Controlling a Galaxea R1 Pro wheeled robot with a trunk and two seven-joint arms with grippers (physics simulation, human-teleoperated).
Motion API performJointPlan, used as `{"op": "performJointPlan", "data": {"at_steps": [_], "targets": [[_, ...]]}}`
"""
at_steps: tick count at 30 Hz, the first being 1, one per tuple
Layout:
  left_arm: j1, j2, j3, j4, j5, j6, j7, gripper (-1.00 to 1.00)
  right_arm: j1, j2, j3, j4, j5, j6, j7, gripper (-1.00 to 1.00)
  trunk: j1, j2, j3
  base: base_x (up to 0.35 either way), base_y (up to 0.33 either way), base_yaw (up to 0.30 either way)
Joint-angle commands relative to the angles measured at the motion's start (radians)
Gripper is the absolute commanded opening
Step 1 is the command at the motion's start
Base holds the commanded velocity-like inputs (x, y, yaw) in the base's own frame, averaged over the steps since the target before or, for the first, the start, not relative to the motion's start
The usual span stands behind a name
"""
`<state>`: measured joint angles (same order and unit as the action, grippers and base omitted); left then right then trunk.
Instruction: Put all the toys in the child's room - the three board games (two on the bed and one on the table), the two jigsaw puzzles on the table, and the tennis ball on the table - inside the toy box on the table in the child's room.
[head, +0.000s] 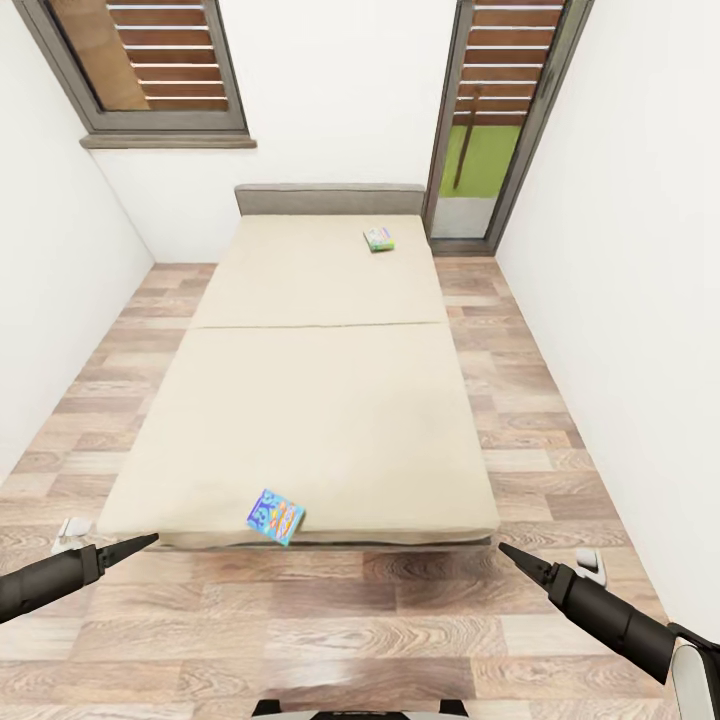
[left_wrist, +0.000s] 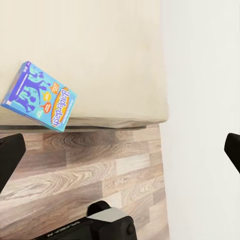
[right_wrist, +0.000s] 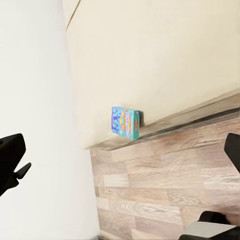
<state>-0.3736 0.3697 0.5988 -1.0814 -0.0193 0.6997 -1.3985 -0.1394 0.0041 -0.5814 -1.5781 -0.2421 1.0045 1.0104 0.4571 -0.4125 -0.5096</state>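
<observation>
The blue board game (head: 275, 516) is seen lying flat at the near edge of the bed (head: 320, 400), ahead of both grippers and between them, somewhat nearer the left gripper (head: 145, 541) than the right gripper (head: 508, 550). Its long axis is judged to run obliquely to the bed's edge. A 2nd board game (head: 379, 238) is set far beyond, near the headboard. In the wrist views both grippers' fingers are shown spread wide, with nothing held between them.
</observation>
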Motion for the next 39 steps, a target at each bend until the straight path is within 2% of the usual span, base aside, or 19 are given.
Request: {"op": "performJointPlan", "data": {"at_steps": [1,25,33,39], "targets": [[-0.001,0.000,0.001,0.000,-0.002,0.010,-0.005,1.00,-0.001,0.000,-0.002,0.000,0.003,0.003,0.005,1.00,0.001,-0.001,0.000,0.000,0.000,0.000],[-0.001,-0.001,0.001,0.000,-0.002,0.010,-0.005,1.00,-0.002,0.002,0.000,0.000,0.003,0.003,0.005,1.00,0.001,-0.001,0.040,0.000,0.000,0.000],[-0.001,0.000,0.001,0.000,-0.002,0.010,-0.005,1.00,-0.002,0.003,0.000,0.000,-0.001,0.003,-0.044,1.00,0.001,-0.001,0.053,0.000,0.000,0.000],[-0.001,0.000,0.001,0.000,-0.002,0.010,-0.005,1.00,-0.002,0.003,0.000,0.000,-0.002,0.003,-0.053,1.00,0.001,-0.001,0.063,0.000,0.000,0.000]]}}
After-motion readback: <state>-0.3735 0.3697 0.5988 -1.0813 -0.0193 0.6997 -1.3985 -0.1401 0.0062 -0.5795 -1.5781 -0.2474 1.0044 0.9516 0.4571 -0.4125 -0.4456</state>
